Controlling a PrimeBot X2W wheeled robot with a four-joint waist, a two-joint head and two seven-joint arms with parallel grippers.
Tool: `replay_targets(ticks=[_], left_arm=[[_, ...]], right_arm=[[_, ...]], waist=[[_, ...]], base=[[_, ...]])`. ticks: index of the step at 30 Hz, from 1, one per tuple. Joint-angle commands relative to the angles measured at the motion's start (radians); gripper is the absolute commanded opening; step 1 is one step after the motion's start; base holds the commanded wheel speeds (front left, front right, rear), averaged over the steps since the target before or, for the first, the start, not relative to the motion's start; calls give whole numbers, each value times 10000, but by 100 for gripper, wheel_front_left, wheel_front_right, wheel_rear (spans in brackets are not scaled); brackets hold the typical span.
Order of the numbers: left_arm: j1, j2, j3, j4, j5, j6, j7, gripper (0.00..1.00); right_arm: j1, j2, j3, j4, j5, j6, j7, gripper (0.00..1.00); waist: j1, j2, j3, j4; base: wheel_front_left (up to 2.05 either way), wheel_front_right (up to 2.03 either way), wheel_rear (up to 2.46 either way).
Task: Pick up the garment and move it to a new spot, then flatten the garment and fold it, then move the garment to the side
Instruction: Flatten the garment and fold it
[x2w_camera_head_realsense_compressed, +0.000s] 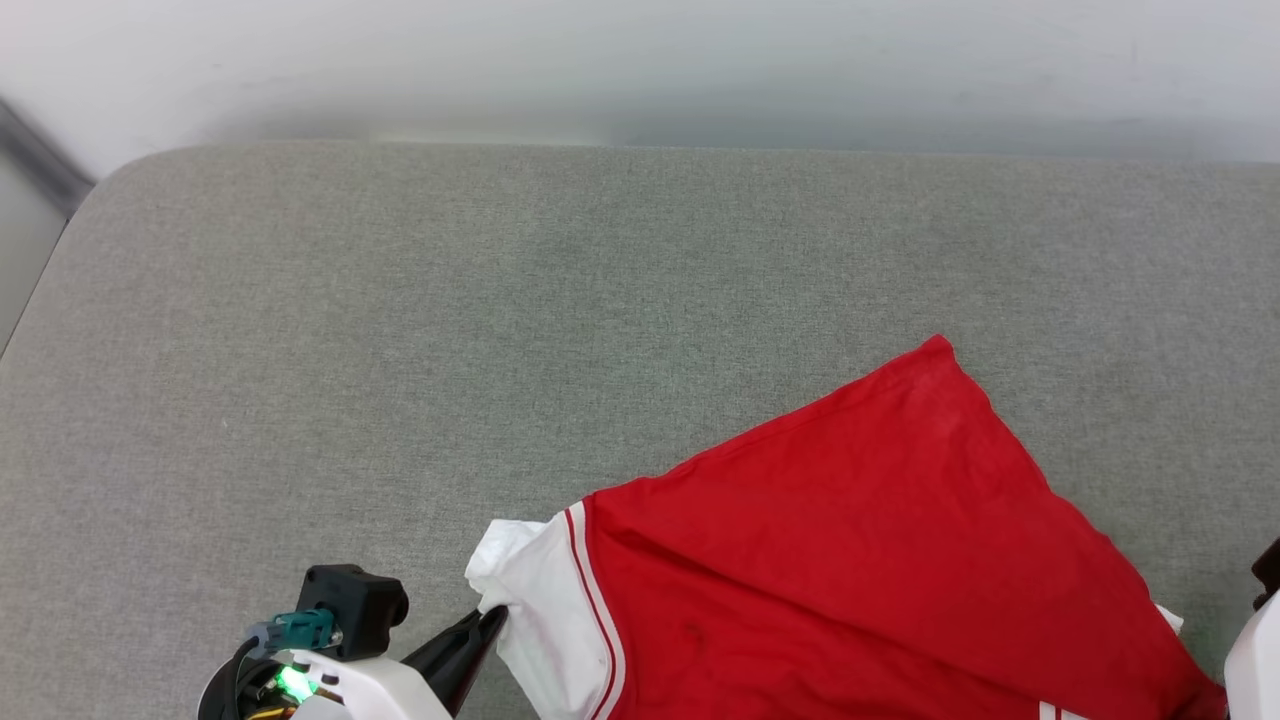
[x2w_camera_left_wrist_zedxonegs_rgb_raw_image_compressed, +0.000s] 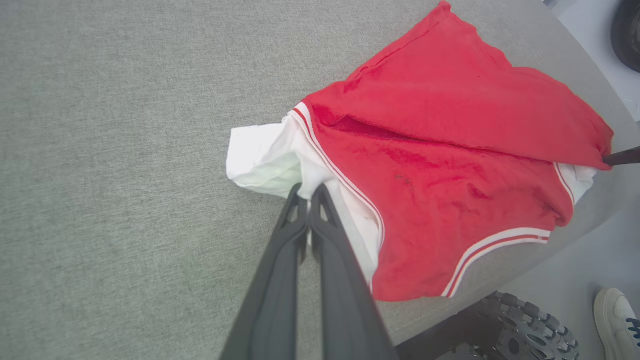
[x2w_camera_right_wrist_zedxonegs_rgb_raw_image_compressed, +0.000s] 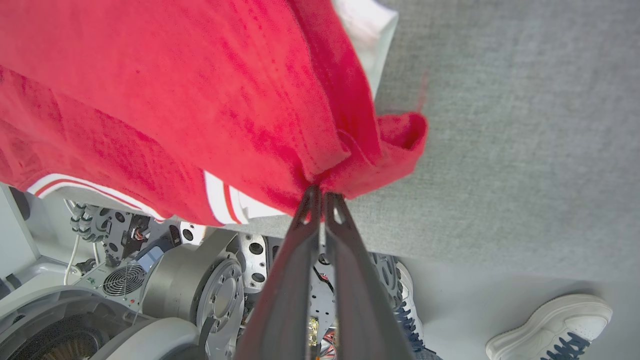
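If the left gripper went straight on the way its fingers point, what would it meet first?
The white sleeve of the garment: the left gripper is shut on its edge, so it would press into that cloth at once. Behind it probably lies the grey surface; depth is unclear.

The shirt (x2w_camera_head_realsense_compressed: 850, 560) ran past the head view's bottom edge; a shoe (x2w_camera_left_wrist_zedxonegs_rgb_raw_image_compressed: 617, 320) past the shirt's striped hem was cut off at the left wrist view's corner.

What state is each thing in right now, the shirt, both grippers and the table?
Grey table: carrying the shirt at its near edge.
Red T-shirt: rumpled, one flap folded over, near side overhanging the edge.
Left gripper: shut on the white sleeve.
Right gripper: shut on a red corner of the shirt.
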Motion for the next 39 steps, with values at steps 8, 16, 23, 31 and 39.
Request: replay_targets(ticks=[8, 16, 23, 31, 39], left_arm=[[-120, 24, -35, -127, -36, -55, -84, 0], [-415, -89, -176, -405, -28, -131, -64, 0], [-831, -241, -332, -667, -66, -291, -47, 0], [-1319, -534, -618, -581, 8, -458, -187, 0], [-1543, -743, -782, -315, 24, -559, -377, 0]], right_arm=[[-1163, -361, 602, -578, 522, -4, -283, 100], [-3689, -52, 757, -531, 243, -4, -254, 100], [-5572, 660, 963, 837, -833, -4, -382, 100], [-6570, 257, 1370, 2168, -1705, -4, -679, 100], [-6215, 26, 1816, 2946, -1815, -4, -562, 100]], waist=[[2, 0, 288, 205], [2, 0, 1069, 747], [2, 0, 1863, 1410], [2, 0, 2603, 2049], [2, 0, 3020, 2444]], base=[[0, 0, 0], [0, 0, 0], [0, 0, 0], [0, 0, 0], [0, 0, 0]])
